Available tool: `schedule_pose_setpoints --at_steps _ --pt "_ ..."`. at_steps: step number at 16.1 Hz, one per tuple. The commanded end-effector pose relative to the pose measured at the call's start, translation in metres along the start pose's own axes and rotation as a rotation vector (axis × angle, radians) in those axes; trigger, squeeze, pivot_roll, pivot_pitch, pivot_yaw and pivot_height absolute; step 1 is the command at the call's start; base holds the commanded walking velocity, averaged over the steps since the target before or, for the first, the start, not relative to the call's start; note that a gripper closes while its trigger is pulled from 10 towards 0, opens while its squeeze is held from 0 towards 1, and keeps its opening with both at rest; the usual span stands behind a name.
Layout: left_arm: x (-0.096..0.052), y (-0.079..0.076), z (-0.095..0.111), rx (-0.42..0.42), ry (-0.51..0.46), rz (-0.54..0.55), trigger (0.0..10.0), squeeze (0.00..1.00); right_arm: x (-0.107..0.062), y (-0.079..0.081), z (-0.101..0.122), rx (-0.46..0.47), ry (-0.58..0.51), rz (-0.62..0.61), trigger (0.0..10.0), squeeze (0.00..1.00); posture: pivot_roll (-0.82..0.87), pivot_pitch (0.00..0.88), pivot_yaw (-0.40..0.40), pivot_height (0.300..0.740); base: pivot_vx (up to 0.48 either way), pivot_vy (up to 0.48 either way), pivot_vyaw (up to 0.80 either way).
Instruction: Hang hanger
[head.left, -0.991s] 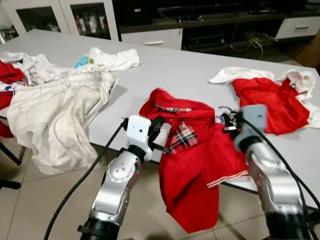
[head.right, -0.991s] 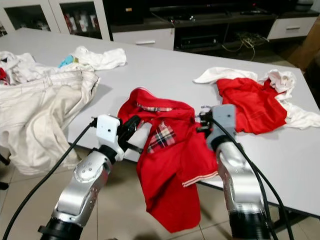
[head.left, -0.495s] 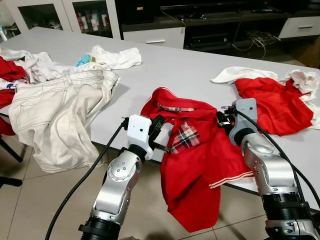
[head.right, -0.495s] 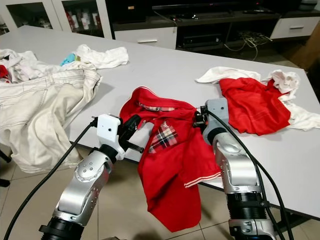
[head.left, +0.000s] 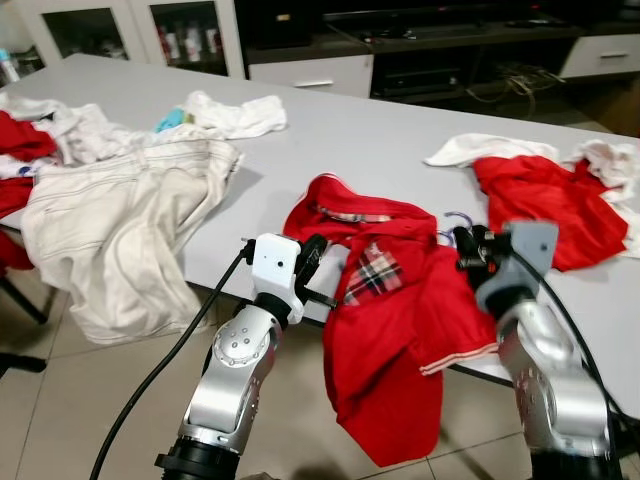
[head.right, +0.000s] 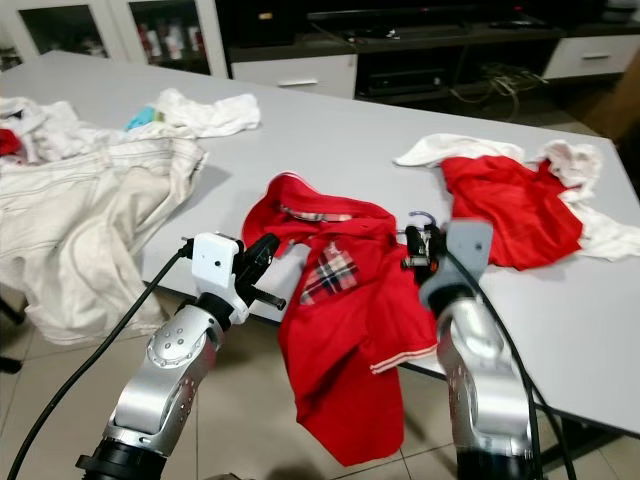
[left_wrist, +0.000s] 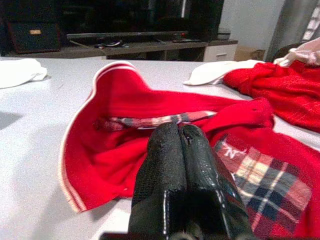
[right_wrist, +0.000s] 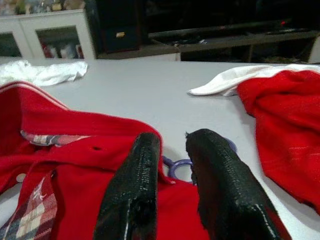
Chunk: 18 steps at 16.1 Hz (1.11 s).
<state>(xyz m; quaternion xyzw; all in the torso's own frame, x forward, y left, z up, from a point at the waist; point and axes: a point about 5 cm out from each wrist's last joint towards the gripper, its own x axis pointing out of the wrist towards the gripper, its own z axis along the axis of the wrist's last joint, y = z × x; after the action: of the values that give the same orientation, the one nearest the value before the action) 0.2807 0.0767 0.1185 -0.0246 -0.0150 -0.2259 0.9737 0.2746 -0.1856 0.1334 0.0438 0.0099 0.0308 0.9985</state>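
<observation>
Two grippers flank the red polo shirt (head.left: 390, 330) at the table's (head.left: 330, 140) near edge: I see the purple hanger hook (right_wrist: 180, 167) just ahead of the parted right gripper (right_wrist: 172, 165), while the left gripper (left_wrist: 179, 137) is pressed closed.

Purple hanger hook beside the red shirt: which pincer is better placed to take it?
Probably the right pincer: open, with the hook just beyond its fingertips. The left pincer is shut, across the shirt.

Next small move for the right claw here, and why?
Probably ease the right claw forward and close on the purple hanger hook: its fingers are open, and the hook lies on the table just ahead, poking out of the red shirt.
</observation>
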Motion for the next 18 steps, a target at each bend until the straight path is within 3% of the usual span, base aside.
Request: schedule_pose_setpoints --at_steps 1,3,7,9,18 --pt "0.004 -0.002 0.001 0.002 -0.002 -0.015 10.0 0.0 -0.003 0.002 0.011 -0.003 -0.065 0.008 10.0 0.0 -0.14 0.0 0.024 0.74 0.0 0.0 0.0" --pt "0.005 -0.004 0.001 0.0 -0.001 -0.022 10.0 0.0 -0.005 0.003 0.016 -0.026 -0.092 0.011 10.0 0.0 -0.15 0.0 0.025 0.74 0.0 0.0 0.0" --pt "0.006 -0.005 0.001 -0.003 -0.002 -0.027 10.0 0.0 -0.002 -0.002 0.023 -0.029 -0.119 -0.002 10.0 0.0 -0.15 0.0 0.019 0.74 0.0 0.0 0.8" --pt "0.006 -0.005 0.0 -0.004 -0.002 -0.024 10.0 0.0 -0.002 -0.001 0.021 0.011 -0.113 -0.004 10.0 0.0 -0.15 0.0 0.019 0.74 0.0 0.0 0.0" --pt "0.008 -0.003 0.001 0.023 -0.003 -0.024 10.0 0.0 0.001 0.0 0.018 0.013 -0.104 -0.018 10.0 0.0 -0.14 0.0 0.025 0.74 0.0 0.0 0.0"
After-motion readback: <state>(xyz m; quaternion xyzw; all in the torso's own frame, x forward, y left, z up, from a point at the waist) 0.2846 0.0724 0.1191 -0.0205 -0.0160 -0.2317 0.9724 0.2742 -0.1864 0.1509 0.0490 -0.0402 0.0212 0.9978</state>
